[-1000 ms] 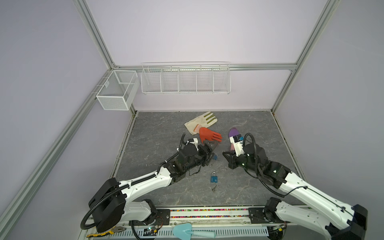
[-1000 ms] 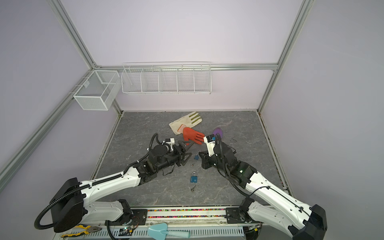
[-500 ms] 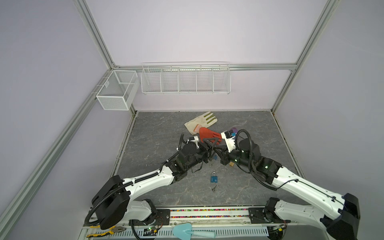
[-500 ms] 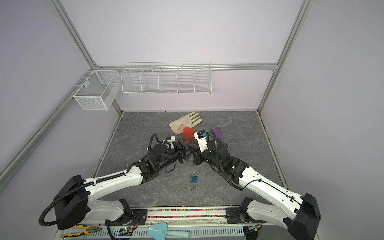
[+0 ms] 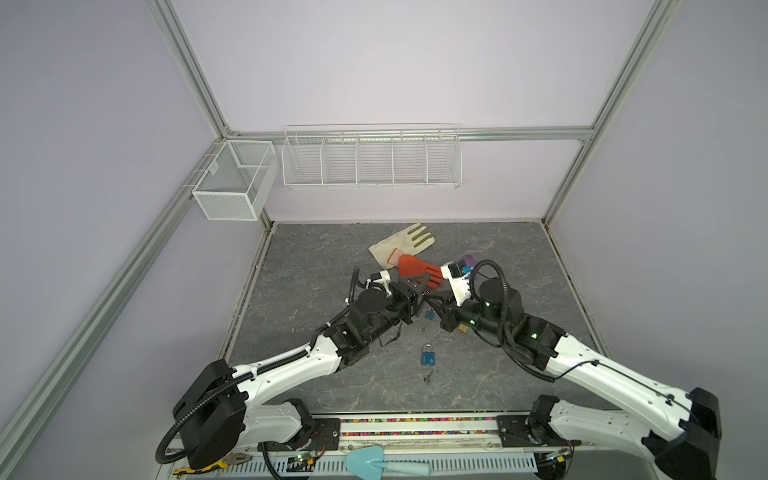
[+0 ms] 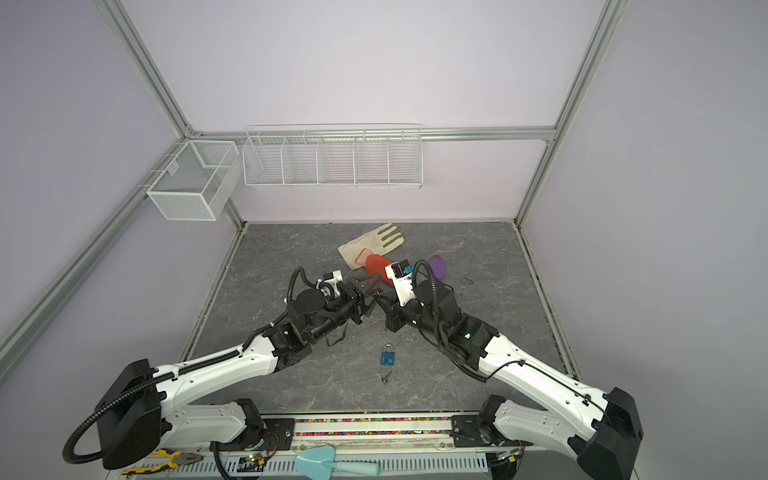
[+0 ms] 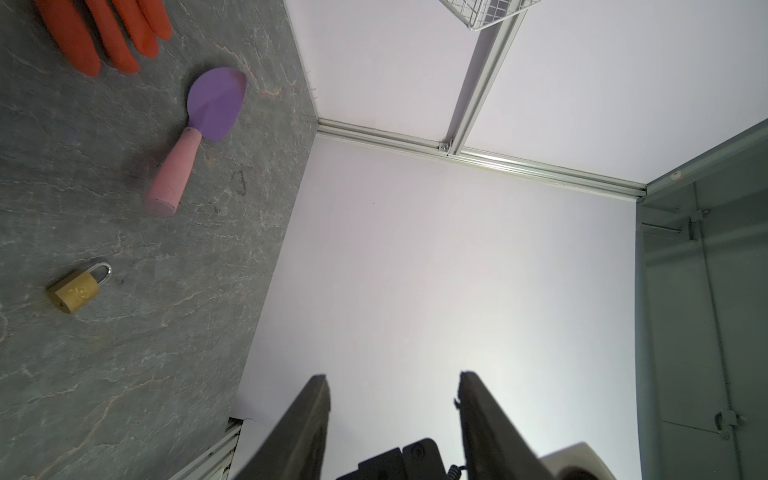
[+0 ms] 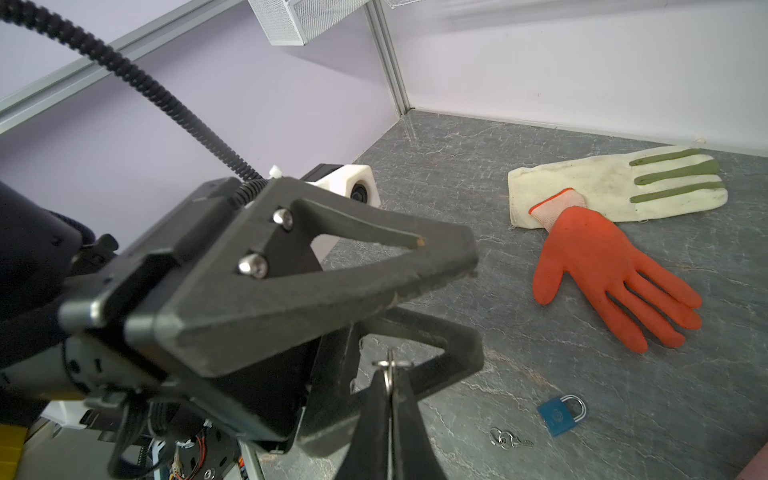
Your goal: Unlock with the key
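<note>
R gripper (image 8: pixel 390 380): I see its jaws pressed tight on the key (image 8: pixel 390 365). The key is thin, silver and shiny, seen edge-on, w/ a little ring poking out past the tips. L gripper (image 7: pixel 392 376): jaws apart, nothing btwn them in my L wrist view. The key's end sits right by one L finger (image 8: pixel 449 353). I can't tell if they touch. A blue padlock (image 8: pixel 561 413) w/ a silver loop lies flat on the floor near the R jaws, not touching. More keys (image 8: pixel 509 438) on a ring lie just beside it. A 2nd blue padlock (image 5: pixel 429 356) lies further from both jaws, toward the robot base. A gold padlock (image 7: pixel 77 291) lies well off to the side of the L jaws.
</note>
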`<action>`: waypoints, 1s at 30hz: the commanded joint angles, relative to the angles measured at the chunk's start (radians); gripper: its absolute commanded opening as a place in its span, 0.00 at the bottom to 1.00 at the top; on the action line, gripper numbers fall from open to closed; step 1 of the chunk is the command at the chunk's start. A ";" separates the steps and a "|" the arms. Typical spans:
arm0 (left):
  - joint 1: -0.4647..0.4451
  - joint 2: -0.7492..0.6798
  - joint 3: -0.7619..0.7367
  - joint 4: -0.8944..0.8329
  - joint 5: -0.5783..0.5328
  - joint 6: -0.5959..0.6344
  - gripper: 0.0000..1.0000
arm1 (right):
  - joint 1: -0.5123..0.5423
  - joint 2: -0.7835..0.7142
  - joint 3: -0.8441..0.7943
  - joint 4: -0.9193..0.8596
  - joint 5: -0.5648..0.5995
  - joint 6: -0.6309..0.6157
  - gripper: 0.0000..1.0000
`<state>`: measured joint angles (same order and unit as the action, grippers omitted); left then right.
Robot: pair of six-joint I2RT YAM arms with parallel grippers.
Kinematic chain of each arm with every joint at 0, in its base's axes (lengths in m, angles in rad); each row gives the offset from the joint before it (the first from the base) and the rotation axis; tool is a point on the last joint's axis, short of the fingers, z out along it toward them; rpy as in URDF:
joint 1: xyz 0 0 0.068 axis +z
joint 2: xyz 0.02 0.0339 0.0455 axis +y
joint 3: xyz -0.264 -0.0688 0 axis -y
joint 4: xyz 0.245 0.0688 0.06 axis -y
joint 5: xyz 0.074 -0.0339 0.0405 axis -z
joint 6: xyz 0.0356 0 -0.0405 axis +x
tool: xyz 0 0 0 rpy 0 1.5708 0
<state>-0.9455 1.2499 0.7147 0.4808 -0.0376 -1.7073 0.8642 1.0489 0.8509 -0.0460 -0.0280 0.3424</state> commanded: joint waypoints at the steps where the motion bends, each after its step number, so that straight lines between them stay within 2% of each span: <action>1: -0.004 -0.026 -0.023 0.007 -0.036 -0.007 0.44 | 0.009 -0.024 -0.015 0.004 -0.017 -0.027 0.07; 14: 0.001 -0.043 -0.035 0.009 -0.051 0.004 0.34 | 0.012 -0.017 -0.027 0.009 -0.031 -0.047 0.07; 17: 0.002 -0.043 -0.033 -0.006 -0.063 0.016 0.26 | 0.013 -0.017 -0.029 0.004 -0.029 -0.054 0.07; 20: 0.002 -0.039 -0.032 0.002 -0.065 0.024 0.25 | 0.014 -0.012 -0.029 -0.002 -0.025 -0.055 0.07; 30: 0.010 -0.057 -0.034 -0.027 -0.080 0.050 0.11 | 0.016 -0.013 -0.029 0.005 -0.004 -0.057 0.06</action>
<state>-0.9424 1.2152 0.6914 0.4675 -0.0998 -1.6669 0.8726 1.0325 0.8375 -0.0471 -0.0422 0.3122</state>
